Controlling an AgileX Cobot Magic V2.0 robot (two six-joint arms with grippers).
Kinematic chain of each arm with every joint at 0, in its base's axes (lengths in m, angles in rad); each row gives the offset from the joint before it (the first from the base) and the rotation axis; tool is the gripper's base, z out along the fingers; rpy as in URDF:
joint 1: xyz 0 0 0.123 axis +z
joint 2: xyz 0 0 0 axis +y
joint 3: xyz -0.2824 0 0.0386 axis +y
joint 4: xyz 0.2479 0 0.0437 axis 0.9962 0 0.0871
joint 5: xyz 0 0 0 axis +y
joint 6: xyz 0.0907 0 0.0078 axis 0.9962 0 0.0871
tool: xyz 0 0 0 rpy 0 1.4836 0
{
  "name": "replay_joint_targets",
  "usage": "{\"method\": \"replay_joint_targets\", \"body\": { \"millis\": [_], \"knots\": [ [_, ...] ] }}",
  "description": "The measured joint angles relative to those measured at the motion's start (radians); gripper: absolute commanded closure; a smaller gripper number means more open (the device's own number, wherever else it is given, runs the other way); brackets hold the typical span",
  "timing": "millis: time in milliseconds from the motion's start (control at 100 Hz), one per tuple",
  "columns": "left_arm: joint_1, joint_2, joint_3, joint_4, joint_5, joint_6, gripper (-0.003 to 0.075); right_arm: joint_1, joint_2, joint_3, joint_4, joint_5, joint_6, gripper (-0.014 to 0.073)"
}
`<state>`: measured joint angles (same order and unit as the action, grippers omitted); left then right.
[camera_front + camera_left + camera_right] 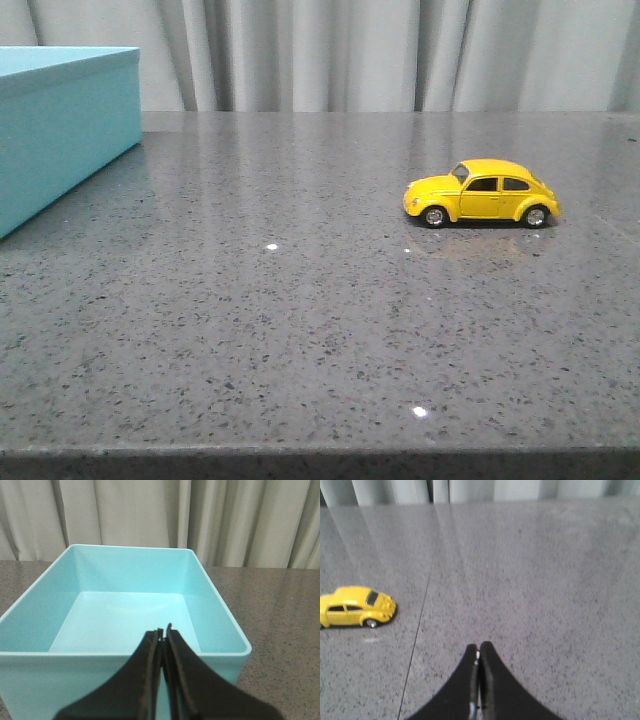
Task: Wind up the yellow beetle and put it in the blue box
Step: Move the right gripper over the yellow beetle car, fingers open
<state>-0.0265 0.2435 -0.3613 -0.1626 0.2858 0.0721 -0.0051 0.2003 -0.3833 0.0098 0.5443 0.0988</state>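
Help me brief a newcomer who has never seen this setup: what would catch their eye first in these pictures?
First, the yellow beetle, standing on its wheels on the right side of the grey speckled table, nose to the left in the front view. Next, the large blue box at the table's far left, open and empty inside in the left wrist view. Both the left gripper and right gripper are shut, holding nothing.

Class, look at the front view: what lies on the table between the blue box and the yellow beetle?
Nothing: in the front view only bare speckled grey table separates the blue box from the yellow beetle.
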Motion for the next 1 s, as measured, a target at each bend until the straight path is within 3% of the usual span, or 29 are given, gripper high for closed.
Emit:
{"method": "replay_joint_targets", "body": {
  "millis": [110,230,470,730,1000],
  "knots": [
    [0.0,0.06,-0.033,0.0,0.002,0.0,0.0381,0.0,0.077,-0.044,0.0,0.04,0.0,0.0329],
    [0.0,0.119,-0.063,0.0,0.007,0.0,0.0293,0.0,0.149,-0.093,0.0,0.063,0.0,0.0243],
    [0.0,0.176,-0.104,0.0,0.001,0.0,0.0291,0.0,0.259,-0.182,0.0,0.12,0.002,0.0244],
    [0.0,0.18,-0.106,0.0,-0.025,0.0,0.0292,0.0,0.263,-0.184,0.0,0.069,0.002,0.0247],
    [0.0,0.18,-0.106,0.0,-0.031,0.0,0.0293,0.0,0.263,-0.184,0.0,-0.016,0.002,0.0319]
  ]
}}
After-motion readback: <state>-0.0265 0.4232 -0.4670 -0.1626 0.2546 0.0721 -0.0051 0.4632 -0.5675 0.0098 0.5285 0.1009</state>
